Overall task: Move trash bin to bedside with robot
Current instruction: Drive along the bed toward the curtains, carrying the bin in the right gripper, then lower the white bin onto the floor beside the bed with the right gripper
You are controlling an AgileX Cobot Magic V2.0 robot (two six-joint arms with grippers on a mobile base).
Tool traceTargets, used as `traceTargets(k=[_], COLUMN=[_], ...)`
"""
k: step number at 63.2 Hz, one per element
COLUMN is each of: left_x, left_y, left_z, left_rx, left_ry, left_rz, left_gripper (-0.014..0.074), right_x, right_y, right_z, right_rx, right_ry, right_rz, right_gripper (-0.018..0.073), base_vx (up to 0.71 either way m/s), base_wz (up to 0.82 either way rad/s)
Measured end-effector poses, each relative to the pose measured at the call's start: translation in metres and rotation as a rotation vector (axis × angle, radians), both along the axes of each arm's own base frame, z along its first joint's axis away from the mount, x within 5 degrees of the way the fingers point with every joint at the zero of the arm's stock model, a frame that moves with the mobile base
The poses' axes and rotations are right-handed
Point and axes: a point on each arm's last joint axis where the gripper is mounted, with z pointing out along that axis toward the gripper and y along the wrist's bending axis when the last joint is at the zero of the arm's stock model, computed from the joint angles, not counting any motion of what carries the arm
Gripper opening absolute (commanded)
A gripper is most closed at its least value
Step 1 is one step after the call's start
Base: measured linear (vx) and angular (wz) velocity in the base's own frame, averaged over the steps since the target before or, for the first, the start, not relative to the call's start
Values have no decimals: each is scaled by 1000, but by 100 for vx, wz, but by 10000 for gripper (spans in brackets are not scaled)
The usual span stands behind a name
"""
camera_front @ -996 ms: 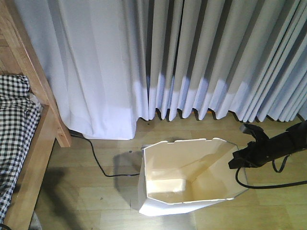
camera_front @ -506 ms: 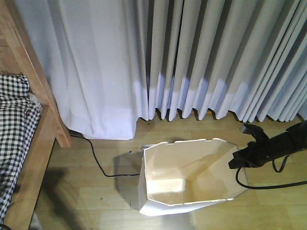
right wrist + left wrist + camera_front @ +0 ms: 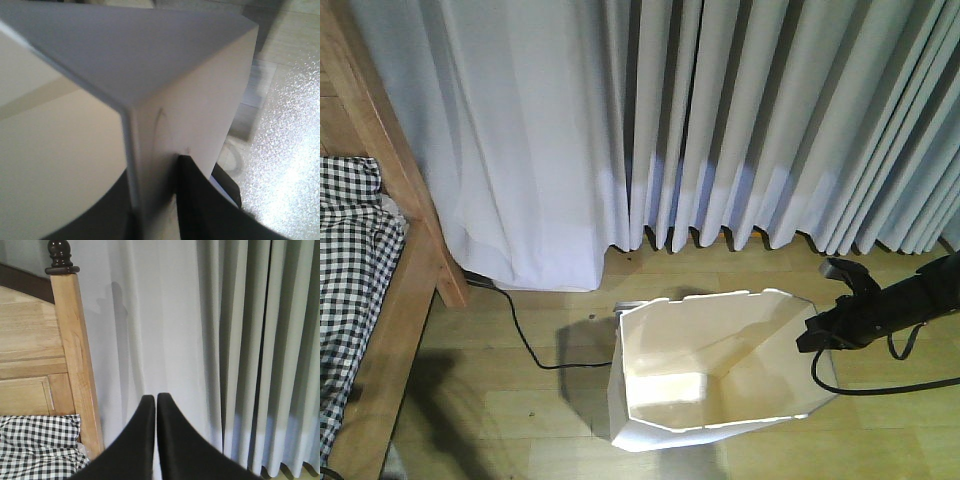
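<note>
White trash bin [image 3: 670,345]: it is seen low over the wooden floor [image 3: 520,420] before the curtain [image 3: 720,120], with its right rim held at the right jaws and its body spread out to the left of them. Whether it is rested on the floor or lifted clear cannot be told.
Right jaws: they are clamped on the thin bin wall [image 3: 190,100], one jaw being seen outside it and a dark shape, taken to be the other, inside. The right arm [image 3: 880,305] is reached in from the right.
Left jaws: they are pressed together with nothing between them and are pointed at the curtain, with the bedpost [image 3: 70,350] up and to their left.
Bedside: the bed [image 3: 395,330], with wooden frame and checked bedding [image 3: 350,250], is found well to the left of the right jaws, beyond the whole width of the bin. Bare floor is seen between bin and frame.
Step in hand: it is judged that the bin is to be carried leftward to the bed, and that most of the way is yet to be covered.
Doing it well: the wall should be gripped deep, since thin plastic may flex and slip out. The pull should be made low and slow, so that the bin is slid and not toppled.
Hazard: a black cable [image 3: 523,335] is laid across the floor left of the right jaws, on the way to the bed. The base may be caught on it, so it should be crossed gently or skirted.
</note>
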Motion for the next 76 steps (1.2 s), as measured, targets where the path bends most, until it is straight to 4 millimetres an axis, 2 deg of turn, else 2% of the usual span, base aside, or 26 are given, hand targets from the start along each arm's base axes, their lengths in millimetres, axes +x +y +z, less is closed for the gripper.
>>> traceTargets(k=[29, 40, 57, 67, 76], left_x=[0, 0, 0, 0, 0], left_y=[0, 0, 0, 0, 0], left_z=[0, 0, 0, 0, 0], left_rx=[0, 0, 0, 0, 0], left_ry=[0, 0, 0, 0, 0], left_rz=[0, 0, 0, 0, 0], left_gripper=[-6, -6, -6, -6, -6], right_x=[5, 14, 43, 57, 60], right_y=[-2, 4, 30, 34, 37], right_z=[-1, -8, -35, -55, -75], right_rx=[-22, -86, -210, -185, -141], right_ry=[-22, -5, -21, 11, 60], right_rz=[-63, -84, -3, -55, -102], right_gripper=[-3, -3, 0, 2, 5], base_vx=[0, 0, 0, 0, 0], base_wz=[0, 0, 0, 0, 0])
